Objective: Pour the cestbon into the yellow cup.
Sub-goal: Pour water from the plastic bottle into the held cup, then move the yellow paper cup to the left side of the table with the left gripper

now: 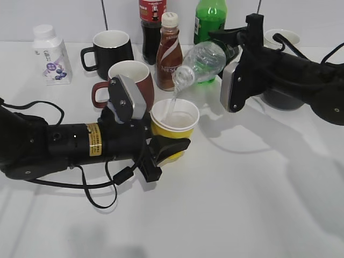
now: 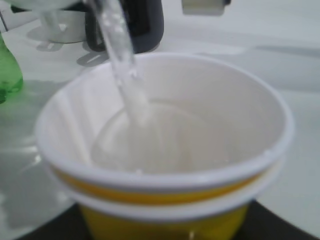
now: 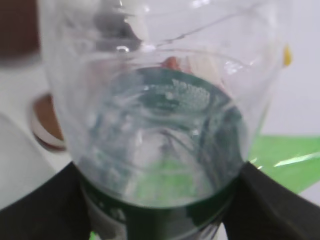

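Note:
The yellow cup [image 1: 174,124] is held above the white table by my left gripper [image 1: 171,146], which is shut on its lower body. It fills the left wrist view [image 2: 165,200], white inside, with water pooling in it. My right gripper [image 1: 232,51] is shut on the cestbon [image 1: 203,63], a clear bottle with a dark green label band, tilted neck-down to the left above the cup. A clear stream [image 2: 122,75] falls from its mouth into the cup. The bottle fills the right wrist view [image 3: 160,125].
A dark red mug [image 1: 124,80] stands just behind the cup. A brown Nescafe bottle [image 1: 169,54], a black mug [image 1: 112,49], a cola bottle [image 1: 151,24], a green soda bottle [image 1: 209,19] and a white pill bottle [image 1: 51,55] stand along the back. A bowl [image 1: 282,36] is at far right.

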Controlling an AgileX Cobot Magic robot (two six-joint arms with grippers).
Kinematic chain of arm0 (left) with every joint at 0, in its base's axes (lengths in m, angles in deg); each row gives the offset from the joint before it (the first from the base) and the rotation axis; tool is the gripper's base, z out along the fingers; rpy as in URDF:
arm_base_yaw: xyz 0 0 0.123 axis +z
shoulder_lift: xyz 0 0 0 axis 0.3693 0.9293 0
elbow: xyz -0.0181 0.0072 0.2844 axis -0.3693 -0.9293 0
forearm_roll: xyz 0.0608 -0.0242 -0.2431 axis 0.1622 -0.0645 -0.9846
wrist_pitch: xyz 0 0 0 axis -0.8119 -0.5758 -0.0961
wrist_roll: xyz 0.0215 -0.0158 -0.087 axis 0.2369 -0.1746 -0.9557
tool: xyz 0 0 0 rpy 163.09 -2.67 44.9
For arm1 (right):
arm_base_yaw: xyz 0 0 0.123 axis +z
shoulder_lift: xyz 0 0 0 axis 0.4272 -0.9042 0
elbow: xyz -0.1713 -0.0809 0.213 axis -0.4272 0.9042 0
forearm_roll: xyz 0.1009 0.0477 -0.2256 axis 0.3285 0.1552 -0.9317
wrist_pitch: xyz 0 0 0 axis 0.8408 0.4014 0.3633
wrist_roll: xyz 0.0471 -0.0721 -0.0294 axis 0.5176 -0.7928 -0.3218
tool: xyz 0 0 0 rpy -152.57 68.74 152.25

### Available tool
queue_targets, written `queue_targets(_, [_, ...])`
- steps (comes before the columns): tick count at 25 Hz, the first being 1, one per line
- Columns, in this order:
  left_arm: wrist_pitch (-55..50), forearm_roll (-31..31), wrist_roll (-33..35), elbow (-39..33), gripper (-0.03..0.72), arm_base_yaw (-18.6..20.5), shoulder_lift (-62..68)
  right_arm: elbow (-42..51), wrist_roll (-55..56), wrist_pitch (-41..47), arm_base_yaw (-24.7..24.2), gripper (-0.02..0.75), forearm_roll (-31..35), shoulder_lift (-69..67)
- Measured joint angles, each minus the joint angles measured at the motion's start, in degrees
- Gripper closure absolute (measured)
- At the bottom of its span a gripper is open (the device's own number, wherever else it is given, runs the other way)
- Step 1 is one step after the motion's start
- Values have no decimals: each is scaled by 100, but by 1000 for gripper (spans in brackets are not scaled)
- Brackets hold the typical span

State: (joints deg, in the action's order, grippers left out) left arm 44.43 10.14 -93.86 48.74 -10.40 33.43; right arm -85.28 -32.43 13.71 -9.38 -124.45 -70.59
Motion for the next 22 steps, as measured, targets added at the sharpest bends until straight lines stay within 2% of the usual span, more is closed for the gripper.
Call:
queue_targets(6, [164,-24,0,0,357,10,0,0,1677,21,0,254,-238,0])
queue_targets(17, [151,-234,0,-7,357,21,-351,0,6080,152,0,254,-406,0])
queue_targets(22, [162,-493,0,-248,357,200,-664,0,7024,162,0,254,-406,0])
